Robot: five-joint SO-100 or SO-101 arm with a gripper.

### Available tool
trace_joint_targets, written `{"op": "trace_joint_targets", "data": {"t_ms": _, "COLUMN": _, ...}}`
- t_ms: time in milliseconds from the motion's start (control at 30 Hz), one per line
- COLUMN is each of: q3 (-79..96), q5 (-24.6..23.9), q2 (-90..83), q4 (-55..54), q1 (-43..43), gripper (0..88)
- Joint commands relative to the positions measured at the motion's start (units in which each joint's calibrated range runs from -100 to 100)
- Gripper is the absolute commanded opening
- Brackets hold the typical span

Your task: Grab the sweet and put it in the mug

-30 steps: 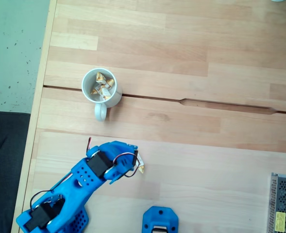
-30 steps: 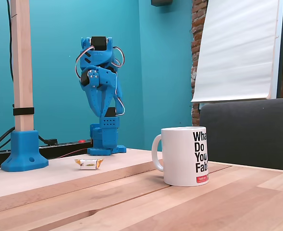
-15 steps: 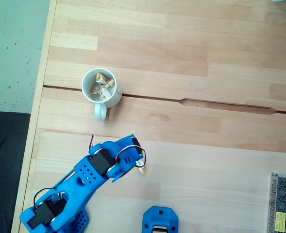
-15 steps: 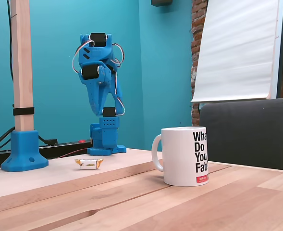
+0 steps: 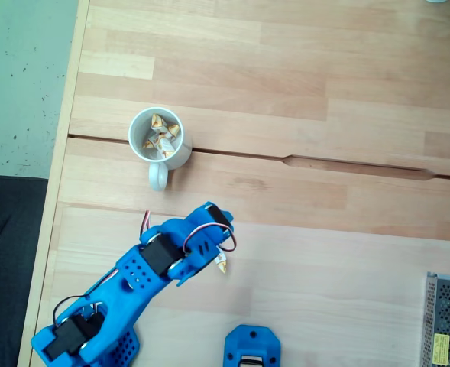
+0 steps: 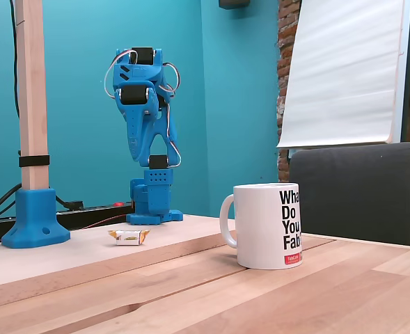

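Though tiny, sweet (image 6: pixel 129 236) shows golden twisted ends.

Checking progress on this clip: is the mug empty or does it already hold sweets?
Not empty. In a fixed view from above, the mug stands upright with several wrapped sweets inside; another sweet lies on the table.

My arm (image 6: pixel 143 111) is bright blue; the mug (image 6: pixel 269 225) white with black lettering; the sweet (image 6: pixel 128 236) white with golden ends; the worktop (image 5: pixel 301 92) pale wood.
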Motion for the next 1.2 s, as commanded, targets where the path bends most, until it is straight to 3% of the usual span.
{"op": "trace_joint_targets", "data": {"t_ms": 0, "q3": -2.79, "q5": 0.1, "q2": 1.1, "q4": -1.06, "q1": 0.47, "gripper": 0.0}}
{"op": "trace_joint_targets", "data": {"t_ms": 533, "q3": -2.7, "q5": -0.24, "q2": 5.15, "q4": -0.74, "q1": -0.18, "gripper": 0.0}}
{"op": "trace_joint_targets", "data": {"t_ms": 900, "q3": -6.63, "q5": 0.1, "q2": 8.76, "q4": 7.89, "q1": -0.26, "gripper": 0.0}}
{"op": "trace_joint_targets", "data": {"t_ms": 1167, "q3": -7.25, "q5": 0.15, "q2": 12.12, "q4": 8.29, "q1": -0.26, "gripper": 0.0}}
